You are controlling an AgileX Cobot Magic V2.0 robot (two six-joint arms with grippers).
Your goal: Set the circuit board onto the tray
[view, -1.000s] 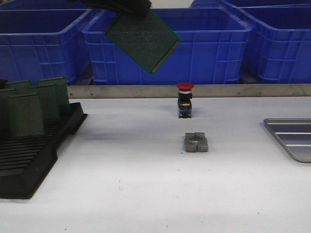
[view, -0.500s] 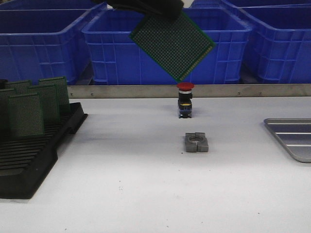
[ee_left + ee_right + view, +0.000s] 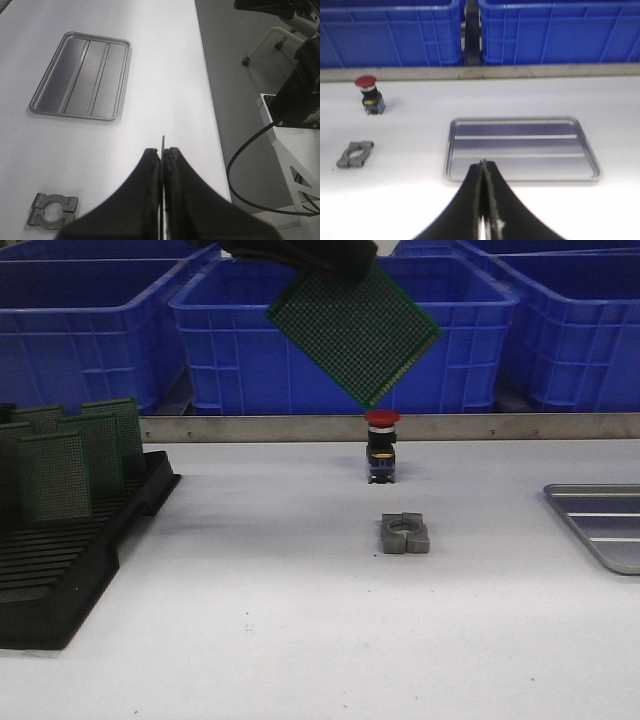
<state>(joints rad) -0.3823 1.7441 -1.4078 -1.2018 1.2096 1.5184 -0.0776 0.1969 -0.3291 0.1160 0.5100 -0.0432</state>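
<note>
The white table (image 3: 300,640) carries a grey clamp block (image 3: 404,534); behind it a red-capped push-button (image 3: 381,446), a black slotted rack (image 3: 60,560) far left, the tray (image 3: 603,522) far right.

Tray (image 3: 520,172) – ribbed shiny metal; crates (image 3: 345,340) – glossy blue plastic.

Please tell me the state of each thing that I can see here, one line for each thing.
circuit board: held in the air, tilted
left tool: shut on circuit board
right tool: shut, holding nothing
tray: flat on table, nothing on it
black rack: holds several upright boards
red push button: standing upright
</note>
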